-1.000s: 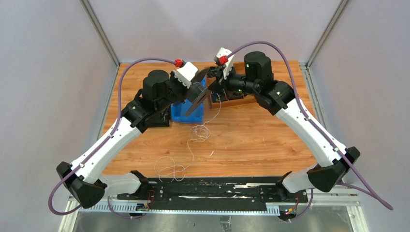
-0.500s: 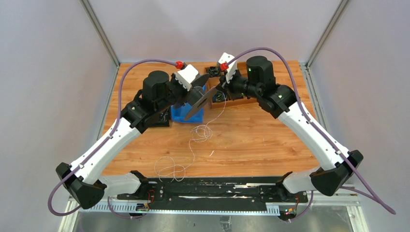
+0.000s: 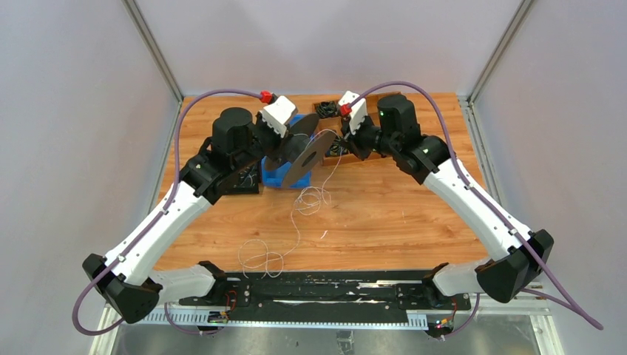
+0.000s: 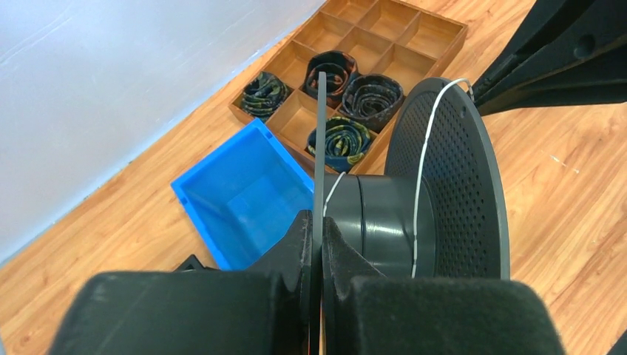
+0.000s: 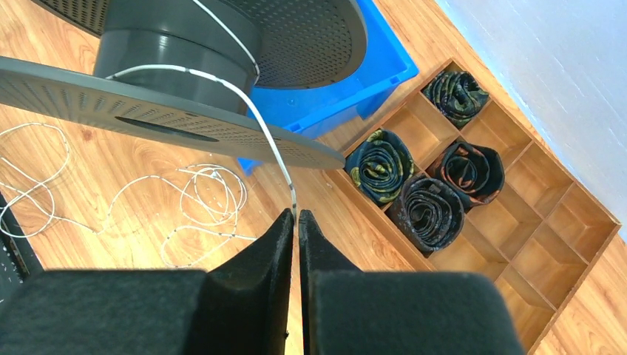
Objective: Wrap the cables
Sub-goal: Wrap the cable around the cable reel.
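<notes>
Above the blue bin, the left gripper is clamping the spool by its near flange. The right gripper is pinching the cable running onto the hub, with slack loops lying on the table. Since a second ago, the spool is tilting face-up.

**No readable text in any view**

No lettering, label, brand, number or sign can be made out. The perforated spool, the blue bin and the wooden compartment tray at upper centre show only plain surfaces.
</notes>
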Tool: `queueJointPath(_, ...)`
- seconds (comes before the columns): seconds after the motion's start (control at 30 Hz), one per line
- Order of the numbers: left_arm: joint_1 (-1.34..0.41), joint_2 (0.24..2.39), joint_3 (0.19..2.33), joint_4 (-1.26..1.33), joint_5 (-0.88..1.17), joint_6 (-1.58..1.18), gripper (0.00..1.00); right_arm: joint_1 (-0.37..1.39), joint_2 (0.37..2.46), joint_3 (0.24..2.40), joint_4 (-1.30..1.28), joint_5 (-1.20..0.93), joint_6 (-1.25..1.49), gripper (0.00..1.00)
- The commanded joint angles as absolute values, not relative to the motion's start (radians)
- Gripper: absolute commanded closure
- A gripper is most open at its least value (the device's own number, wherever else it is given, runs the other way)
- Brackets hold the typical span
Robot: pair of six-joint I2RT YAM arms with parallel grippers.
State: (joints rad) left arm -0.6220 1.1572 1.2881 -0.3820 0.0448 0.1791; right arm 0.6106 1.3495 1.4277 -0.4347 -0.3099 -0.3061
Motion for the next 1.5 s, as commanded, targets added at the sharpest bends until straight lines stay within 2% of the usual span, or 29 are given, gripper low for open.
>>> queueJointPath(0.0, -0.609, 1.123, 1.326, -0.3, 0.074, 0.143, 1.0, 0.591, 1.33, 1.408, -0.43, -0.316, -0.288, 0.92)
queueJointPath(0.13, -0.604, 1.125, 1.324, -0.296, 0.086, 0.129, 1.0, 0.575, 1.331, 1.391, -0.414, -0.33, -0.276, 0.9)
queueJointPath(0.47, -0.591, 1.125, 1.312, -0.283, 0.115, 0.101, 0.99, 0.543, 1.338, 1.351, -0.349, -0.415, -0.199, 0.77)
queueJointPath(1.0, -0.561, 1.128, 1.309, -0.26, 0.162, 0.026, 1.0, 0.523, 1.3, 1.231, -0.2, -0.504, -0.089, 0.72)
queueJointPath(1.3, -0.548, 1.131, 1.294, -0.24, 0.178, -0.004, 1.0, 0.519, 1.309, 1.172, -0.083, -0.553, 0.001, 0.74)
queueJointPath(1.37, -0.547, 1.131, 1.291, -0.237, 0.18, -0.007, 1.0, 0.52, 1.311, 1.171, -0.072, -0.564, 0.008, 0.78)
queueJointPath(1.47, -0.545, 1.129, 1.283, -0.231, 0.18, -0.007, 1.0, 0.519, 1.306, 1.172, -0.064, -0.55, 0.006, 0.89)
